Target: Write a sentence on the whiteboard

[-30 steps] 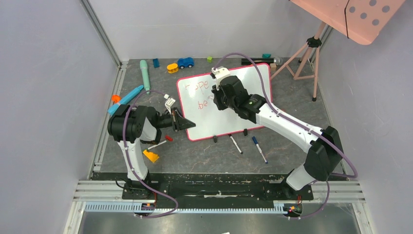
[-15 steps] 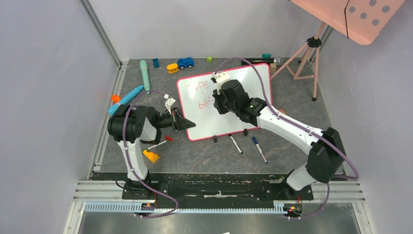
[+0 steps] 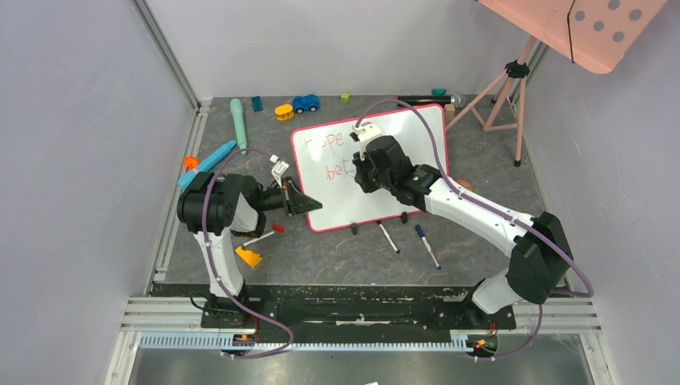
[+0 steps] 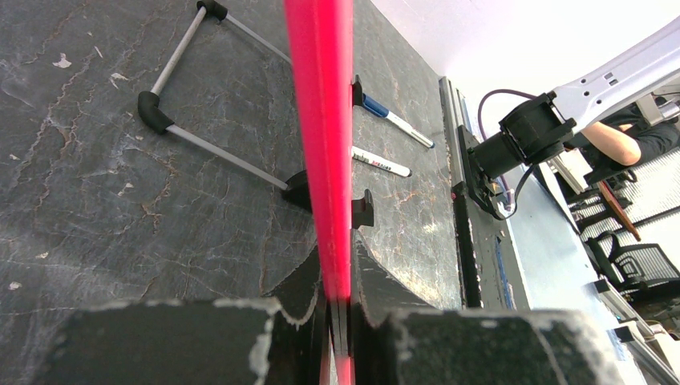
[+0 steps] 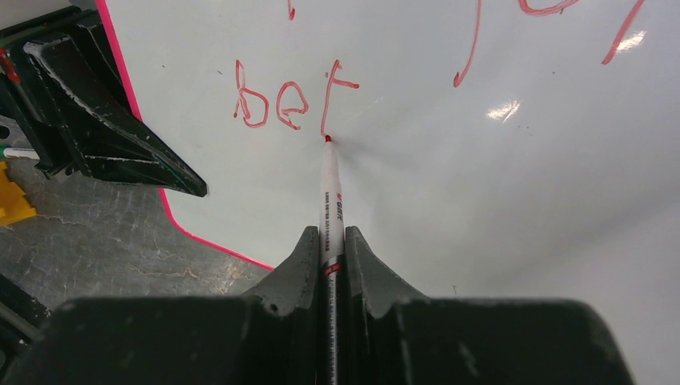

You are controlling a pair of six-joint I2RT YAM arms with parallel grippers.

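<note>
Though close before the whiteboard [image 3: 329, 200], two loose markers [image 3: 388, 237]; toy car [image 3: 305, 103] behind.

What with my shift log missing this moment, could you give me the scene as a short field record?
board: whiteboard, standing on its feet
left tool: left tool shut on the whiteboard's red frame edge
right tool: right tool shut on a marker, tip touching the whiteboard
writing: sentence in red, roughly "hope" above, "bet" below
loose: two loose markers lying by the whiteboard's near edge
</note>
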